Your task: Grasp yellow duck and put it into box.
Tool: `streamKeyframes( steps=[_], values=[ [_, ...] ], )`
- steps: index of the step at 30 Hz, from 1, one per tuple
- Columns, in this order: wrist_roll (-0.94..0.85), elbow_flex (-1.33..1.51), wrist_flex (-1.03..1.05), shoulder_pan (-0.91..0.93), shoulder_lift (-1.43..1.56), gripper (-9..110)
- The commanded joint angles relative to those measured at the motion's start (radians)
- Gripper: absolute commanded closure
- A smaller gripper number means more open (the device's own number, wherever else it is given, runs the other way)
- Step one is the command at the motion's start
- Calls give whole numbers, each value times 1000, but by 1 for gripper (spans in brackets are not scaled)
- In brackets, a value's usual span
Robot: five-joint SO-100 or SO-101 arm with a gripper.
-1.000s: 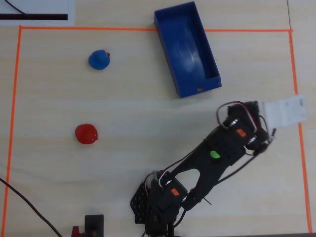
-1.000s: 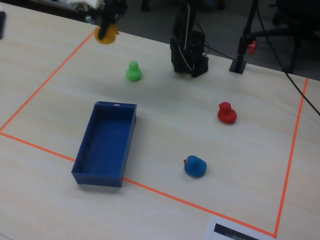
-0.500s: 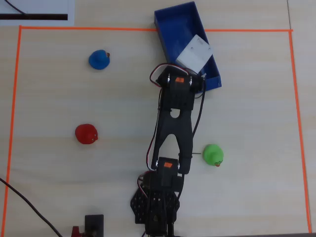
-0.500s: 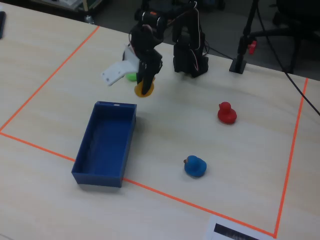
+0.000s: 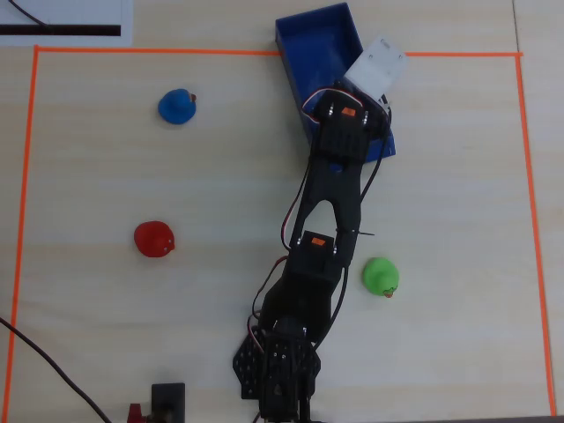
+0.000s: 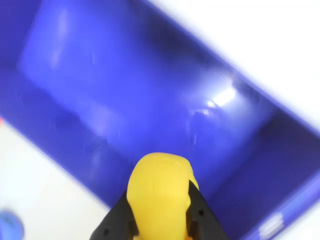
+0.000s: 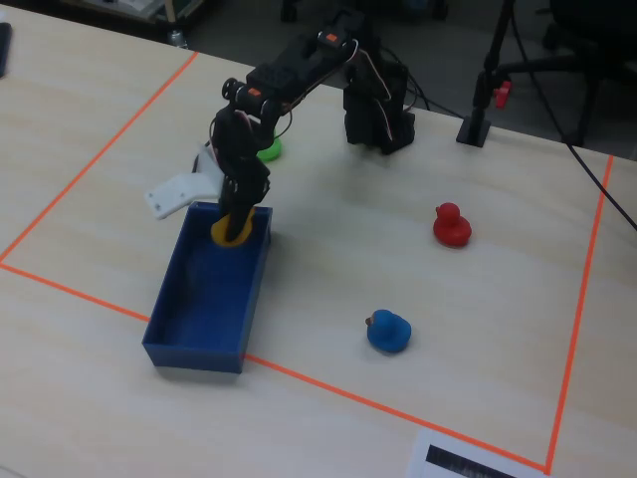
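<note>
My gripper (image 6: pixel 161 206) is shut on the yellow duck (image 6: pixel 160 187), whose rounded body sits between the two black fingers (image 6: pixel 114 222) in the wrist view. The dark-blue box (image 6: pixel 140 95) fills that view right beneath the duck. From the fixed view, the gripper (image 7: pixel 235 221) points down and holds the yellow duck (image 7: pixel 230 231) just above the box (image 7: pixel 204 304), at the end nearest the arm. In the overhead view the black wrist covers gripper and duck over the box (image 5: pixel 319 40).
A green duck (image 5: pixel 381 276) sits right of the arm, partly hidden behind the arm as the green duck (image 7: pixel 269 150) in the fixed view. A red duck (image 7: pixel 451 225) and a blue duck (image 7: pixel 387 331) stand apart from the box. Orange tape (image 5: pixel 28 176) frames the workspace.
The arm has swung from the tape's side edge past the green duck to the box, carrying the yellow duck. It now hangs lower, over the box's inside.
</note>
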Motion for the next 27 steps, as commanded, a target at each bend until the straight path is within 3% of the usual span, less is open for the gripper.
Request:
streamKeyframes(
  steps=[1,9,20,25,27],
  values=[
    [-18,-87,-109,14,-15,101],
    [-43,-77,-193,8,-64,101],
    [-95,-35,-143,17,-55,76],
    [-92,-35,-143,29,-34,77],
    [-86,-37,-140,37,-9,84]
  ],
)
